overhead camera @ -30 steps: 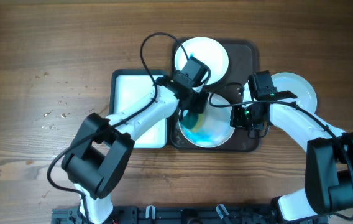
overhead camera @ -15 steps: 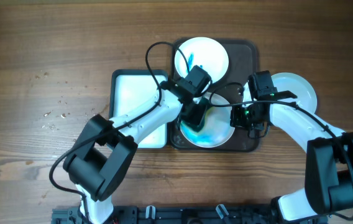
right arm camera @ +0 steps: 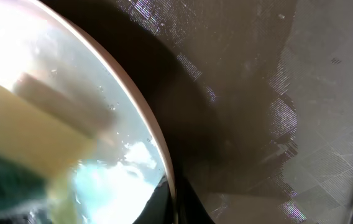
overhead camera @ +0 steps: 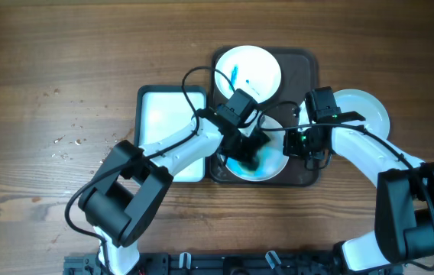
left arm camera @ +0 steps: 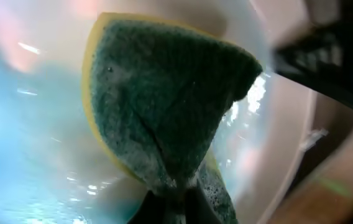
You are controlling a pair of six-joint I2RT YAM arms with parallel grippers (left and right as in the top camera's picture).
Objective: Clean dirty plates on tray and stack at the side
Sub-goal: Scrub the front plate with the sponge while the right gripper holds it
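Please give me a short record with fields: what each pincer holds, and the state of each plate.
left pincer: shut on green sponge, pressed on near plate
right pincer: grips near plate's rim
near plate: on brown tray, blue smears
far plate: on brown tray, blue mark
third plate: on table right of brown tray, plain white

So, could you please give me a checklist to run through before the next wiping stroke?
1. Grip of the left hand on the sponge: ok.
2. Rim of the near plate pinched by the right hand to steady it: ok.
3. That near plate wiped white: not ok, blue smear shows across it.
4. The far plate on the tray clean: not ok, it has a blue mark.
5. The side plate beside the tray ready as stack base: ok, looks plain white.
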